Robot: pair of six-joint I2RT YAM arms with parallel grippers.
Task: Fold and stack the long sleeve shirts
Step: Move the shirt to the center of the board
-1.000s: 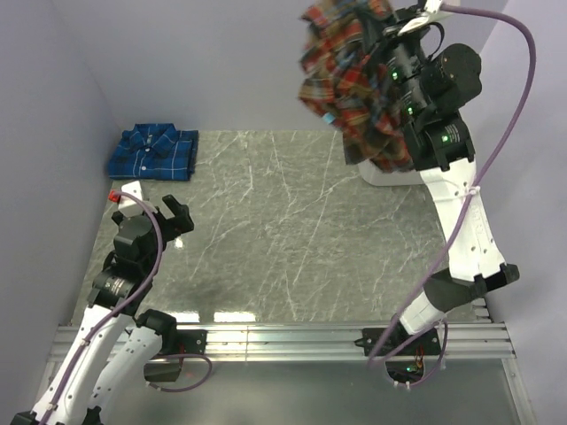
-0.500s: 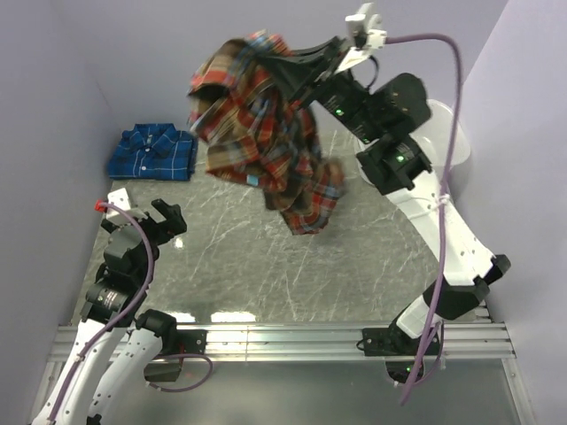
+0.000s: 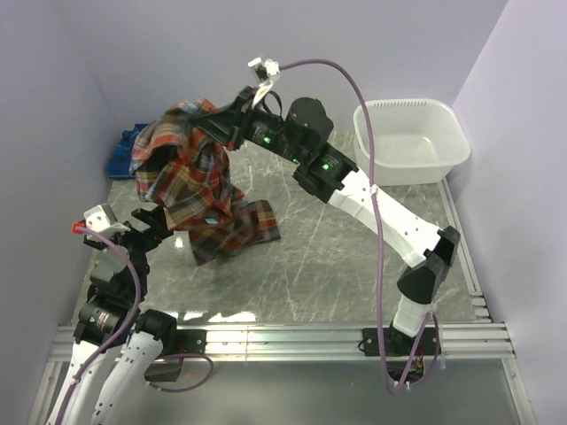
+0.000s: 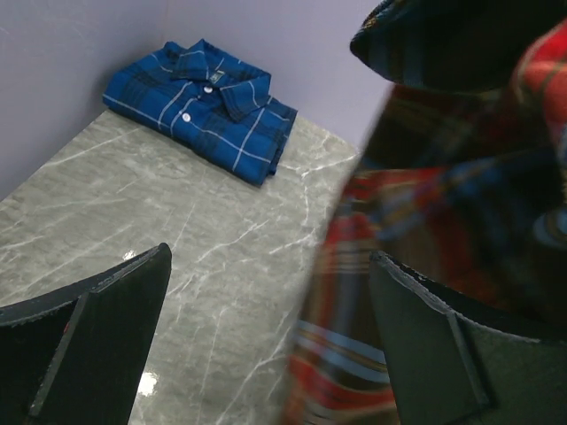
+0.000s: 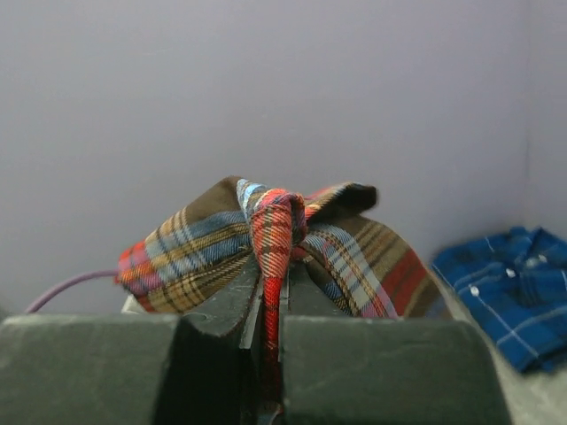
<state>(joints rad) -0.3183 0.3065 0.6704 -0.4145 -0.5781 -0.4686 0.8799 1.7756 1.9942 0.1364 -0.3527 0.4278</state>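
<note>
red-orange plaid flannel shirt [image 3: 197, 190] hangs bunched over the left half of the grey marbled table [image 3: 354, 257], a fold clamped in the right gripper [image 5: 273, 297]. left gripper [image 4: 270, 274] gapes wide just beside it. blue plaid shirt [image 4: 199, 102] lies folded in the far left corner.

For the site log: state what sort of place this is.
Probably a robot lab cell, not a home: left arm and right arm bolted to a metal rail, and a marble-look table boxed in by plain lilac walls.
</note>
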